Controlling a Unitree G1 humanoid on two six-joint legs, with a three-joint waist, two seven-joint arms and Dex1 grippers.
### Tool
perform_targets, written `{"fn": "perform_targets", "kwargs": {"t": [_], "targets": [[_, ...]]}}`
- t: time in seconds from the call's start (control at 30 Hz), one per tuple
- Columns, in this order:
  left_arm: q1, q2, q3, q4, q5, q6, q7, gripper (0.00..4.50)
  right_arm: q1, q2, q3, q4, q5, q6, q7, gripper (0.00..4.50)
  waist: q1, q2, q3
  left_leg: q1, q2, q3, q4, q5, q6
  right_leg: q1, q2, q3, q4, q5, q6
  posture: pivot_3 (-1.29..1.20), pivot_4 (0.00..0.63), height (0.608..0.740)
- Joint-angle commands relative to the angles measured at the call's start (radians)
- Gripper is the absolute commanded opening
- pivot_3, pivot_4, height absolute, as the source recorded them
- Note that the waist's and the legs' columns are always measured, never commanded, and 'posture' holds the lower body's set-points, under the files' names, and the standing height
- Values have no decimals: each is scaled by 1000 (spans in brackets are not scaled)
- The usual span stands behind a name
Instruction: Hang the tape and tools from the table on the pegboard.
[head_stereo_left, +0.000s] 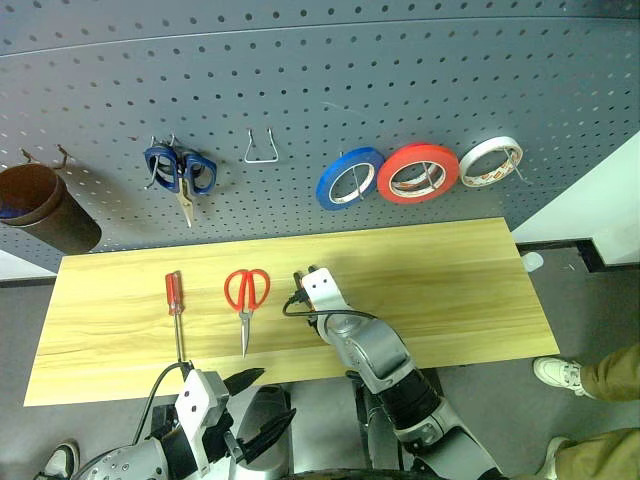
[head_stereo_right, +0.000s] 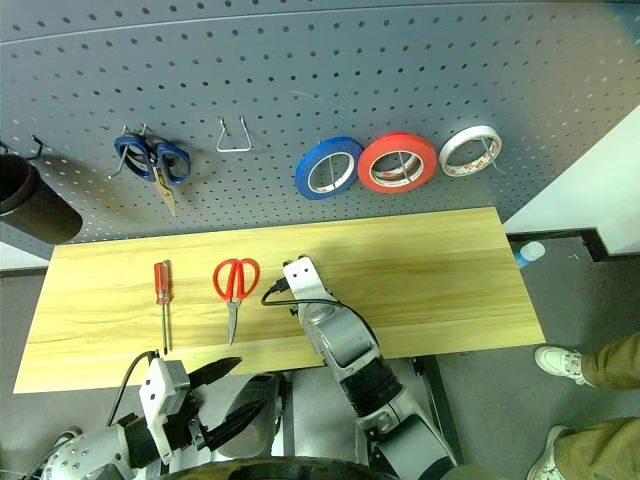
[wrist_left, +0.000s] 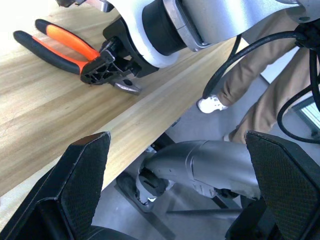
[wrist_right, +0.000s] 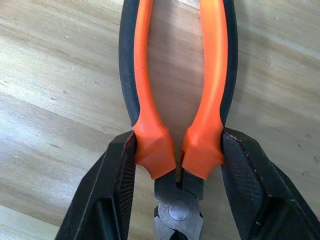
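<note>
Left tool (head_stereo_left: 250, 405) nearest, jaws wide, idle. Right tool (wrist_right: 176, 165) clamps pliers (wrist_right: 177, 75) near the pivot, flat on worktop (head_stereo_left: 470, 290). Lift level, keep the handles together, aim one over a pegboard (head_stereo_left: 300, 80) hook.

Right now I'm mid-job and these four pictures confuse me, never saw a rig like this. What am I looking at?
This is a two-armed humanoid robot. Two pictures look down from its head over the table and pegboard. The other two come from cameras on each wrist.

The right wrist view shows the right gripper closed around the pliers near the pivot, with the pliers lying on the wood. The left gripper hangs open near the table's front edge.

On the table lie a red-handled screwdriver and red-handled scissors. On the pegboard hang blue scissors, then blue, red and whitish tape rolls.
</note>
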Motion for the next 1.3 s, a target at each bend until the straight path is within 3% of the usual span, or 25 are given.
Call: {"fn": "perform_targets", "kwargs": {"t": [0.03,0.2,0.63,0.87,1.3], "targets": [[2,-6,4,-6,-23,-46,-28,4500,84,45,44,-147,34,-76,70,2101,1,-1,2,-2,0,0,0,0,0,-2,0,0,0,0,0,406,281,703],[-16,-13,12,18,-33,-82,-52,4500,154,-11,39,-295,64,-96,122,2101,6,-2,2,-13,0,0,3,4,-7,-13,0,0,5,0,1,399,272,703],[-88,-98,81,136,-108,-210,-90,4500,307,-202,51,-532,57,-307,302,2101,3,-7,-1,-14,0,-1,15,4,-7,-7,-1,-1,6,0,1,362,208,703],[-135,-166,96,188,-85,-282,-57,4500,303,-183,-16,-554,59,-546,335,2101,5,-18,-13,-13,0,-1,17,4,-8,-6,-1,-1,7,3,3,354,169,703],[-254,-296,160,314,-122,-579,-91,4500,303,-132,-37,-511,14,-703,308,2101,8,-23,-63,-5,-1,-1,17,6,-10,3,-1,-2,8,4,3,346,121,703]]}}
